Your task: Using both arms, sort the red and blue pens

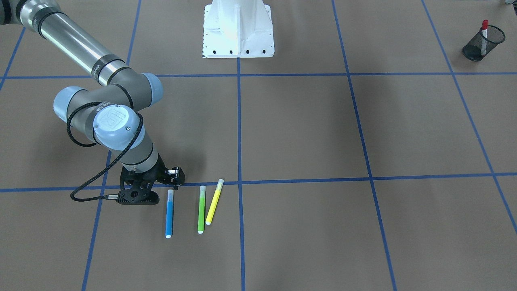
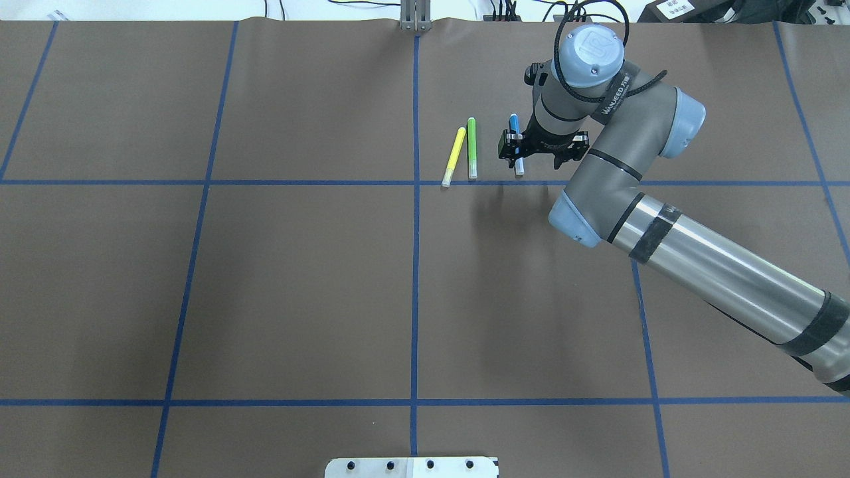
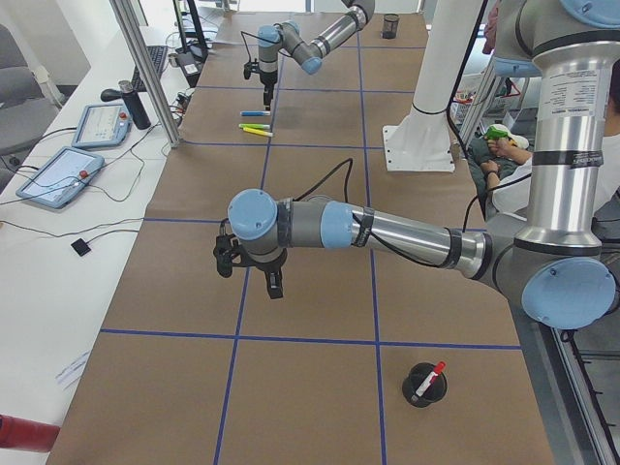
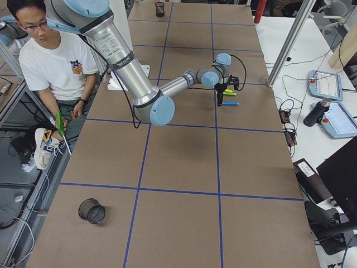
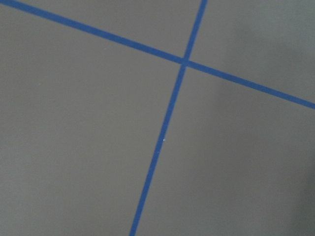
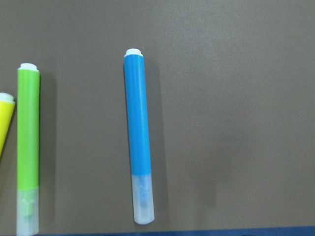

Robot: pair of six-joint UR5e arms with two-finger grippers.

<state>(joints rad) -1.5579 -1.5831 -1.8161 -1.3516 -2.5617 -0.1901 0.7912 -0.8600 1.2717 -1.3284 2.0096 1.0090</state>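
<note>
The blue pen lies flat on the brown table, with its pale cap towards the robot. My right gripper hovers low beside its cap end, open and with nothing between its fingers. The overhead view has that gripper partly covering the blue pen. The right wrist view shows the whole blue pen and no fingers. The red pen stands in a black mesh cup. My left gripper hangs over bare table, far from the pens. I cannot tell if it is open or shut.
A green marker and a yellow marker lie just beside the blue pen. An empty black mesh cup stands at the table's end on my right. The white pedestal is midway along the table's long edge. A person sits beside the table.
</note>
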